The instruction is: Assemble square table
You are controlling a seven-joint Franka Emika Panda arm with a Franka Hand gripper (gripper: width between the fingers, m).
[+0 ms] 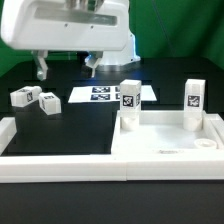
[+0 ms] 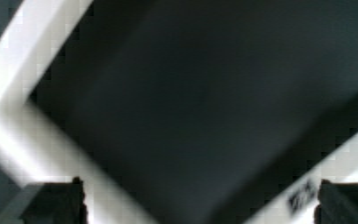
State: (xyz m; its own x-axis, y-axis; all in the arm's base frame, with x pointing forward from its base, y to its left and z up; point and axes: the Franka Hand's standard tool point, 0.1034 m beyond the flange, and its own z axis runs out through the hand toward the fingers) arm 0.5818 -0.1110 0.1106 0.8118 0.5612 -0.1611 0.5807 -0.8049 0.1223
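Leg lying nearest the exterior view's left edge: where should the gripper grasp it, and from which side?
Probably across its two long sides at mid-length, coming straight down from above: the leg lies flat on the black table, apart from the next leg, so its top and flanks look free.

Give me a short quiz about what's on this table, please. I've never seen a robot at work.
1. True or false: the gripper is holding something.
2. How many upright legs stand on the square panel?
3. Where do the loose legs lie?
A) on the marker board
B) on the dark table, toward the exterior view's left
C) on the square panel

Key
1. False: it hangs open and empty above the table.
2. Two, at the panel's far corners.
3. B: both lie on their sides, beside each other.
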